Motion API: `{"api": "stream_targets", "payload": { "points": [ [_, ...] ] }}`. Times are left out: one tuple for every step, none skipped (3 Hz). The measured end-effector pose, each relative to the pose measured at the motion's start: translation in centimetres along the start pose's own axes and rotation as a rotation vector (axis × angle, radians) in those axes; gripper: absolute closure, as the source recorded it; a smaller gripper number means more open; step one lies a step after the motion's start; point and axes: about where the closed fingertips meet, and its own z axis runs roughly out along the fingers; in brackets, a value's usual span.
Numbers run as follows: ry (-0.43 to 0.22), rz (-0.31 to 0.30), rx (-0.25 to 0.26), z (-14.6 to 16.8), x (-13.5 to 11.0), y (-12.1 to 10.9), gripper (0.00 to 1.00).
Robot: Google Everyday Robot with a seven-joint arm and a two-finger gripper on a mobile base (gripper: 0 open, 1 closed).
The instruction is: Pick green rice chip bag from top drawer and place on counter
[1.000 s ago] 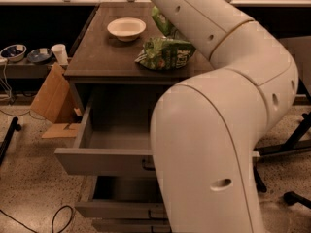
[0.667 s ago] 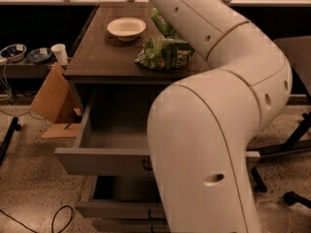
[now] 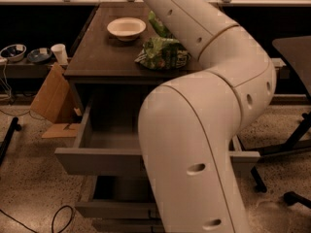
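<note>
Tool is out of sight: the arm (image 3: 194, 144) hides it, above the worktop (image 3: 102, 57), so whether it is spread or pressed together cannot be told

Nearest, the arm's thick white links fill the middle and right, bending at an elbow and running up and left over the cabinet. Behind them the top drawer (image 3: 97, 161) stands pulled out, with a lower drawer (image 3: 116, 208) also partly out beneath it. Left of the cabinet a piece of cardboard (image 3: 51, 101) leans. On the worktop the green rice chip bag (image 3: 163, 53) lies crumpled near the front right, just beside the arm. Farther back sit a white bowl (image 3: 126, 28) and a second green bag (image 3: 158, 23), partly hidden by the arm
</note>
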Motion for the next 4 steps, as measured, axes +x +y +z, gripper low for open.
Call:
{"api": "stream_targets", "payload": {
  "points": [
    [-0.009, -0.019, -0.006, 0.36, -0.46, -0.16, 1.0],
    [-0.023, -0.036, -0.018, 0.71, -0.78, -0.16, 0.97],
    [-0.029, -0.04, -0.022, 0.82, -0.8, -0.21, 0.75],
    [-0.025, -0.036, -0.02, 0.61, -0.51, -0.25, 0.44]
  ]
}}
